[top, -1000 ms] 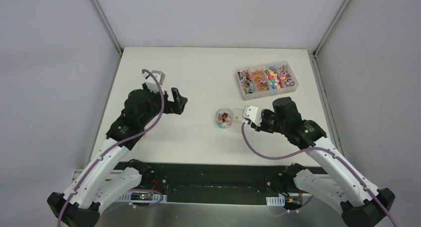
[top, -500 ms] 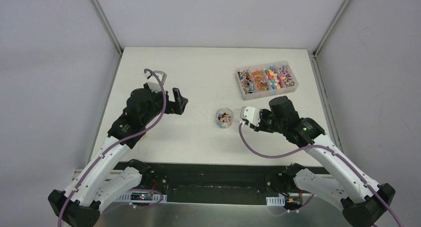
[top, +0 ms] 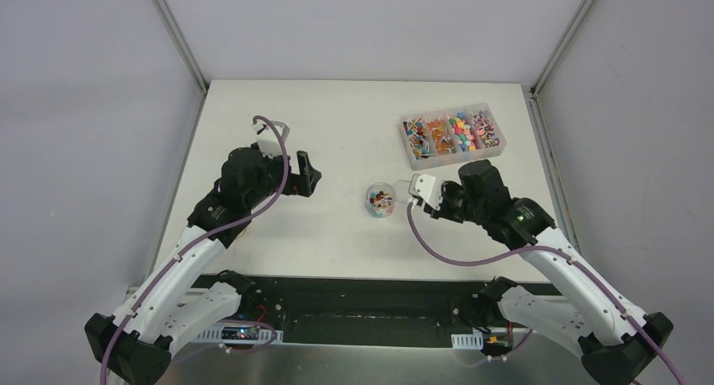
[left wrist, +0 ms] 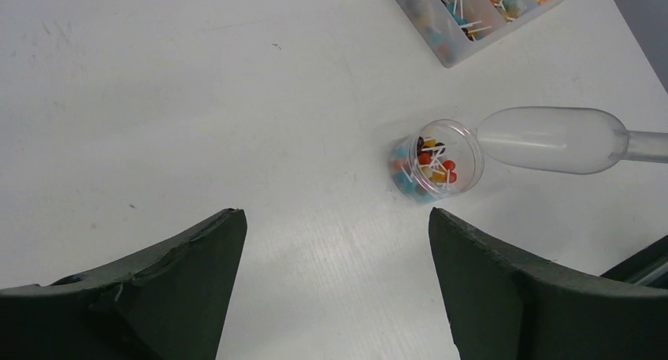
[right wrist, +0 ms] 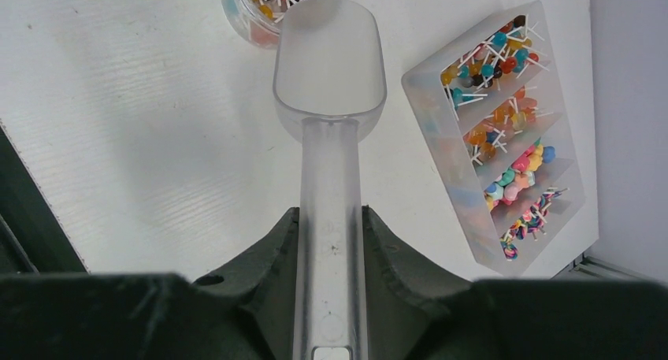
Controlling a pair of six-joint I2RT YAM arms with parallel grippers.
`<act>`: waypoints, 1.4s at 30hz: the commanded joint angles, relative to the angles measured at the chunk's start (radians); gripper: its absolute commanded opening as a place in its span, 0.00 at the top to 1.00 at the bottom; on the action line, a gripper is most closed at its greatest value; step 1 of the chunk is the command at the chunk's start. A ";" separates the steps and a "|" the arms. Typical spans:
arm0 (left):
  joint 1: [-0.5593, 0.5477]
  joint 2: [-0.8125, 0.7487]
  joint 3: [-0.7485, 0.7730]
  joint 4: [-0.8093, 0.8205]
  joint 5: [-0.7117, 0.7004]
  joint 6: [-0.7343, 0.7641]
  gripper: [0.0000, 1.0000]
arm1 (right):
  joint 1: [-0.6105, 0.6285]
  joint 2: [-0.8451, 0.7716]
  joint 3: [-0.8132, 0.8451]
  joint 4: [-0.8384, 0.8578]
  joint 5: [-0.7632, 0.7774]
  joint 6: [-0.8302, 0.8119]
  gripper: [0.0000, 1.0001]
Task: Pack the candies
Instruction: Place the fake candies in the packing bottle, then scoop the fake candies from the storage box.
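Observation:
The candies (top: 452,136) fill a clear divided box at the back right, also seen in the right wrist view (right wrist: 504,139). More candies lie in the small round clear jar (top: 380,200) mid-table, which also shows in the left wrist view (left wrist: 436,169). My right gripper (right wrist: 331,218) is shut on the handle of the clear plastic scoop (right wrist: 329,68). The scoop's bowl looks empty and its tip is at the jar's rim (right wrist: 276,1). My left gripper (top: 307,173) is open and empty, left of the jar and apart from it (left wrist: 335,242).
The candy box (left wrist: 480,5) stands near the table's back right edge. The scoop bowl (left wrist: 551,139) lies just right of the jar. A black rail runs along the table's near edge (top: 354,296).
My left arm has moved down slightly, gripper still open. My right gripper has moved a little with the scoop beside the jar.

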State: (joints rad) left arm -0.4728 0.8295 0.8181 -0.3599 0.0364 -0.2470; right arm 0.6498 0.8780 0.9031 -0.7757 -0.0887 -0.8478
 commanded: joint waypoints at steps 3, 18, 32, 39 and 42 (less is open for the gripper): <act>-0.012 0.020 0.025 0.038 0.102 -0.034 0.14 | 0.005 -0.029 0.062 0.026 -0.065 0.126 1.00; -0.012 0.206 0.169 0.069 0.322 -0.133 0.33 | 0.007 -0.113 -0.066 0.372 -0.255 0.647 1.00; -0.012 0.399 0.206 0.211 0.582 -0.196 0.47 | 0.010 -0.193 -0.207 0.593 -0.316 0.934 1.00; -0.013 0.421 0.171 0.238 0.609 -0.227 0.52 | 0.010 -0.253 -0.220 0.650 -0.283 0.969 1.00; -0.013 0.427 0.153 0.256 0.622 -0.244 0.55 | 0.009 -0.283 -0.243 0.694 -0.284 0.986 1.00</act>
State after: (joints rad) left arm -0.4728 1.2522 0.9874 -0.1741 0.6121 -0.4591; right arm 0.6533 0.6376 0.6773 -0.2192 -0.3782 0.0891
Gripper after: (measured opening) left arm 0.464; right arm 0.313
